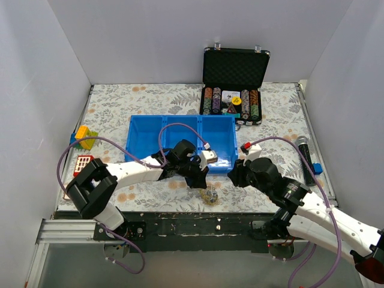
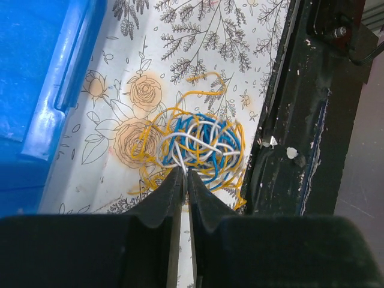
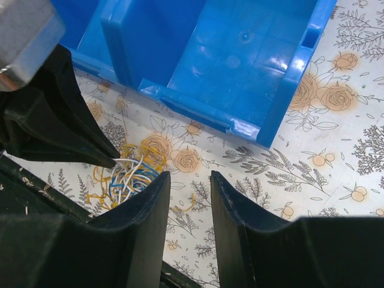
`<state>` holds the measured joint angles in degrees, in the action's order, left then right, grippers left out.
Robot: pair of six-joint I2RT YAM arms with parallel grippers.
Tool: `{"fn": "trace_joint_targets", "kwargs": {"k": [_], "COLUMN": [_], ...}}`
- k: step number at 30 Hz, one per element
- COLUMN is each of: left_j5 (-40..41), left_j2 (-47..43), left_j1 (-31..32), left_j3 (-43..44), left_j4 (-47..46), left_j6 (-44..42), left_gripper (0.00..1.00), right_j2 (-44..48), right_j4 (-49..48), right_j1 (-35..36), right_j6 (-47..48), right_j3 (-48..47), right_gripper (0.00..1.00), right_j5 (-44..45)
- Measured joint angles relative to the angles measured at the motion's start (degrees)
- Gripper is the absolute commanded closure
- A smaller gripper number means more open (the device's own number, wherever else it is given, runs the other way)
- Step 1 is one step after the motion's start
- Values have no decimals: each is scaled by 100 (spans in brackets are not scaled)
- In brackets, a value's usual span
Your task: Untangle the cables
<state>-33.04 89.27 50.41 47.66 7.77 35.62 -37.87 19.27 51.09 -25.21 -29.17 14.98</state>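
Observation:
The cables [image 1: 209, 195] are a small knotted ball of yellow, white and blue wires on the flowered table near its front edge. In the left wrist view the ball [image 2: 201, 141] lies just ahead of my left gripper [image 2: 186, 174], whose jaws are closed on white strands at the ball's near side. My left gripper [image 1: 201, 180] is right over the ball. My right gripper [image 3: 189, 177] is open and empty, just right of the ball [image 3: 129, 177], above bare table. In that view the left fingers [image 3: 54, 120] touch the wires.
A blue compartment bin [image 1: 138, 135] stands just behind both grippers. An open black case of poker chips [image 1: 234, 72] is at the back. Toy blocks [image 1: 86, 137] lie at the left, a black cylinder [image 1: 306, 159] at the right. The black front rail [image 2: 300, 120] runs beside the ball.

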Motion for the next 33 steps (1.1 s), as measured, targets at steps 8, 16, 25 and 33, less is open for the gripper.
{"fn": "trace_joint_targets", "kwargs": {"k": [8, 16, 25, 33], "left_j5": [142, 243, 345, 382], "left_j2": [-693, -1248, -1797, -1952], "left_j1": [2, 2, 2, 2], "left_j3": [20, 74, -11, -81], "left_j4": [260, 564, 715, 734], "left_j6": [42, 149, 149, 98], "left_gripper": [100, 100, 100, 100], "right_j2": [-247, -284, -415, -686], "right_j4": [-326, -1082, -2037, -2645], "right_j1": [0, 4, 4, 33], "right_j6": [125, 326, 595, 811], "right_j3": [0, 48, 328, 472], "right_gripper": [49, 30, 32, 35], "right_j5": [-299, -1110, -2124, -2645]}}
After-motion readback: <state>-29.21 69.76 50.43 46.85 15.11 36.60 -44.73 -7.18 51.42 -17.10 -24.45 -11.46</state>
